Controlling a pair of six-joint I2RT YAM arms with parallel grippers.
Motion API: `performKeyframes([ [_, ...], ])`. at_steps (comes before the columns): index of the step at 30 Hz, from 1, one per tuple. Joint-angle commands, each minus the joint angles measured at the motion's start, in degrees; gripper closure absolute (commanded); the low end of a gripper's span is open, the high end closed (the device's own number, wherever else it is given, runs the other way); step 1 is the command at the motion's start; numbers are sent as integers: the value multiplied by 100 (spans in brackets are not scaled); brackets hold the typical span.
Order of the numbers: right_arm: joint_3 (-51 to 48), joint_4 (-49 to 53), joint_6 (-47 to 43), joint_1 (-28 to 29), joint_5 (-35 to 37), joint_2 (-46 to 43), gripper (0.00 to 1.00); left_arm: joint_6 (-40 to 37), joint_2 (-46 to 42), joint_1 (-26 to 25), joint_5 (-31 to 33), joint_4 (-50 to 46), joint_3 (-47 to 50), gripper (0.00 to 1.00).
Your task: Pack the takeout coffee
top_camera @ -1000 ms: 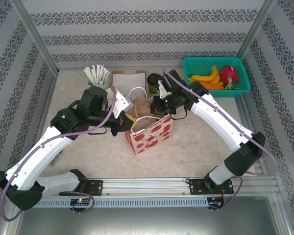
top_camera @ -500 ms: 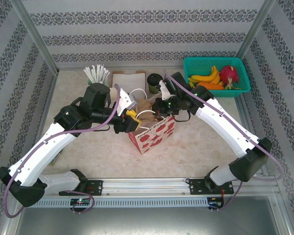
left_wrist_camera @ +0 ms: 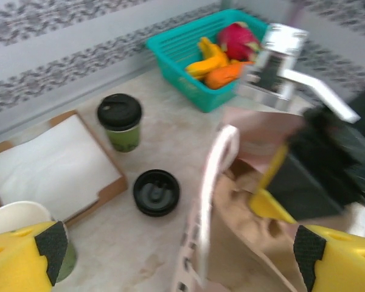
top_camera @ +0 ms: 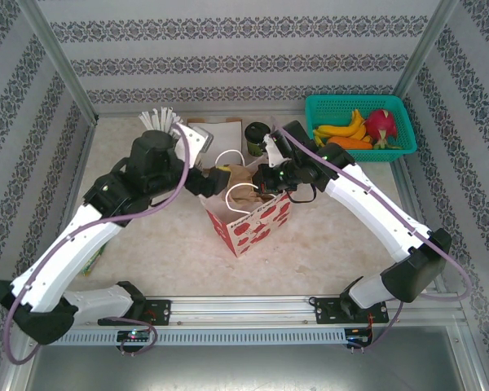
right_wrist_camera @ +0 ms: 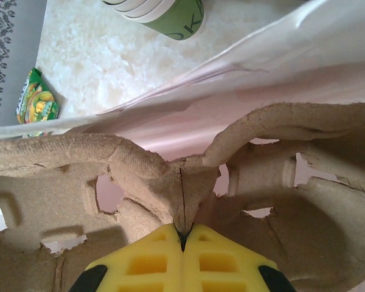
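Seen from above, a white paper bag printed with red shapes (top_camera: pixel 257 224) stands mid-table. The right gripper (top_camera: pixel 265 181) reaches into its mouth and the left gripper (top_camera: pixel 214 173) sits at its left rim. The olive-green paper coffee cup with a round black lid (top_camera: pixel 257 134) stands upright behind the bag, not yet packed. In the left wrist view, the left gripper (left_wrist_camera: pixel 179 261) has its yellow fingers spread wide and empty, with the bag's white handle loop (left_wrist_camera: pixel 228 131) between them. The cup (left_wrist_camera: pixel 120 121) stands beyond, with a loose black plastic lid (left_wrist_camera: pixel 156 192) nearer. In the right wrist view, the right gripper (right_wrist_camera: pixel 184 238) is pinched shut on the centre ridge of a brown moulded-pulp cup carrier (right_wrist_camera: pixel 61 164) inside the bag. The carrier probably needs seating flat first, and the left fingers should lift clear of the handle. Bare table around the cup leaves room to approach.
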State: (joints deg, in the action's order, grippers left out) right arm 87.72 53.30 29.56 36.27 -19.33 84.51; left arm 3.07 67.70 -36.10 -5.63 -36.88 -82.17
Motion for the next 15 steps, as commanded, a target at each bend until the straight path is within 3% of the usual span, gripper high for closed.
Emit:
performKeyframes([
  [1, -37, -17, -153, 50, 28, 20, 100, 281, 345, 76, 734, -197, -391, 9],
  [2, -36, -21, -161, 41, 31, 18, 100, 301, 466, 85, 763, -245, -466, 17],
  [9, -18, 168, -297, 47, 69, 59, 100, 349, 1046, 158, 1066, -282, -979, 97],
  [15, 72, 548, -333, 55, 133, 151, 100, 387, 1528, 172, 1226, -489, -1504, 100],
])
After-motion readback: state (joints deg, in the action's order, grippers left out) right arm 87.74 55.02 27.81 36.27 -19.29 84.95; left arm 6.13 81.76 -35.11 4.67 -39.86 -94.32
